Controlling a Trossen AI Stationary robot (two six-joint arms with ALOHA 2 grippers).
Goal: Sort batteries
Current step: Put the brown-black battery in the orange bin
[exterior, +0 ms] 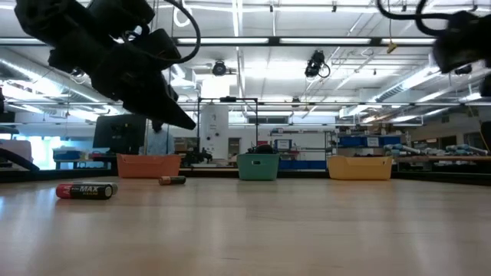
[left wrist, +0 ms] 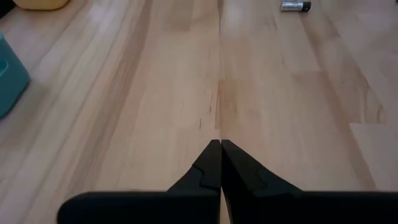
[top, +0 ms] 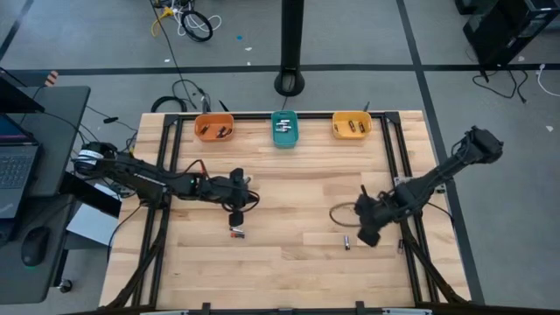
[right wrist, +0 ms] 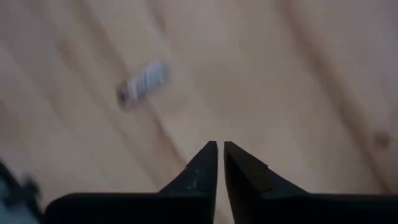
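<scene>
Several batteries remain loose on the table, well short of the teal bin (top: 284, 129): the right pincer (top: 367, 234), tips a slit apart and empty, hovers beside the silver battery (top: 346, 241) and must widen and drop, while the left pincer (top: 234, 210), pinched shut, waits above bare table near the red-and-black battery (top: 236, 232).

- Pale blond wood-grain table (top: 289, 262), framed in black rails.
- Three bins along the far edge: orange bin (top: 213, 128) toward the left corner, teal bin (top: 284, 129) in the middle, yellow bin (top: 352, 126) toward the right.
- Both arms matte black, fingers (left wrist: 208, 165) too.
- Red-and-black battery (exterior: 86, 190) with white "MAX" lettering.
- Silver battery (top: 346, 241), dark at one end.
</scene>
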